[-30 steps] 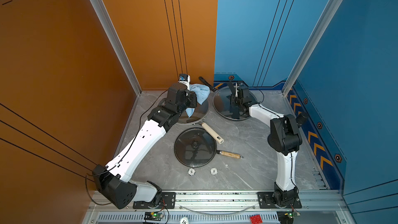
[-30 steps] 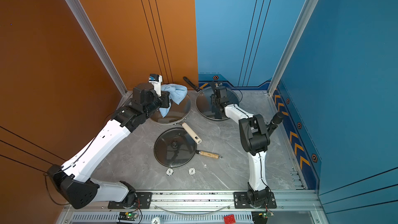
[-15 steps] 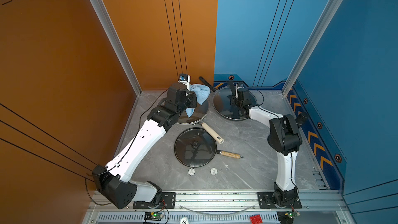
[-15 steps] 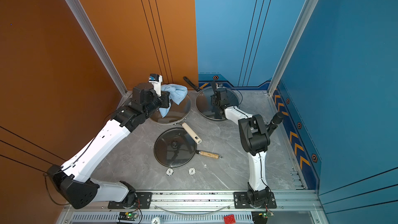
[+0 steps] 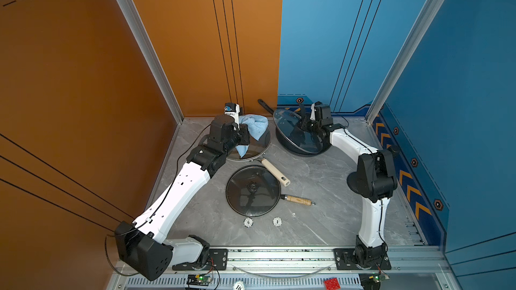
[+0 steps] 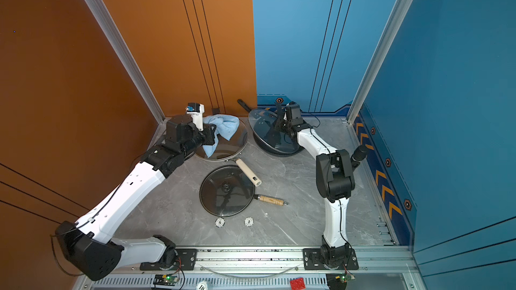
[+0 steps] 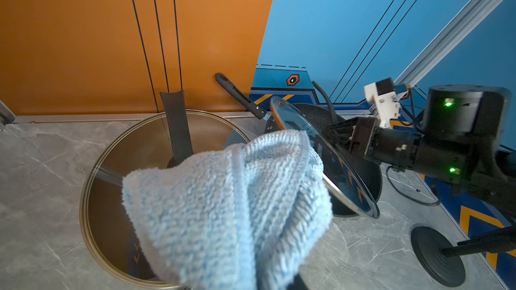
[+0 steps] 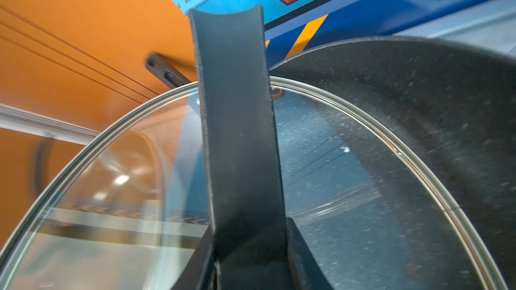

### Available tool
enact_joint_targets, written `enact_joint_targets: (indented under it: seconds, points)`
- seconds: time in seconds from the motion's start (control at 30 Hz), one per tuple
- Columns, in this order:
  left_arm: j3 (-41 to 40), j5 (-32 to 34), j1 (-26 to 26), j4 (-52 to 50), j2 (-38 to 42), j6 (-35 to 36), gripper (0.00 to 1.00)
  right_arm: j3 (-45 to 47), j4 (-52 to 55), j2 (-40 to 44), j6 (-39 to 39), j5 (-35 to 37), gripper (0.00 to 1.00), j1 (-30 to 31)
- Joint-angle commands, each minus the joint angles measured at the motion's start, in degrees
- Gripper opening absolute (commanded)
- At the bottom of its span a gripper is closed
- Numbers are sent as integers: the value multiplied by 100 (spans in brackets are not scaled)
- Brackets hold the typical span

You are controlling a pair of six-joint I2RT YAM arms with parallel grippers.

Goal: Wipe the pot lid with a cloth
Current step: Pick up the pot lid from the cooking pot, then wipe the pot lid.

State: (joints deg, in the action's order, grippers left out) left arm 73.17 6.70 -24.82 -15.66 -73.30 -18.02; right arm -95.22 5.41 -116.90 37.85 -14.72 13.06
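Left tool: closed, clamping bunched light-blue cloth. Right tool: gripping pot lid by its strap handle; lid tilted over black pan.

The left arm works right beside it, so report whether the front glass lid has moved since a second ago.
No. The front glass lid lies where it did, its rim just as far from the front rail in a top view.

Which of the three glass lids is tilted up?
The back-right lid, tipped up over the black pan and gripped at its handle by the right gripper. The left lid, under the cloth, and the front lid lie flat.
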Motion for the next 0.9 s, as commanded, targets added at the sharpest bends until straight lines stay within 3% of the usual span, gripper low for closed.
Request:
enact_joint_targets:
  seconds: [0.0, 0.2, 0.5, 0.7, 0.87]
  points:
    - [-193, -326, 166, 662, 310, -178, 20, 9, -1722, 754, 1838, -1343, 0, -280]
    - [-254, -1036, 323, 997, 239, -275, 20, 18, -3021, 828, 3317, -2625, 0, -320]
    - [250, -2007, -322, 1476, -479, 67, 20, 17, -4913, 609, 5263, -3048, 3, -79]
    - [708, -2773, -470, 2211, -964, -375, 20, 160, -5569, 593, 5799, -3241, 4, 196]
    - [1064, -2813, -466, 2978, -1141, -559, 20, 210, -5937, 600, 6059, -3474, 3, 390]
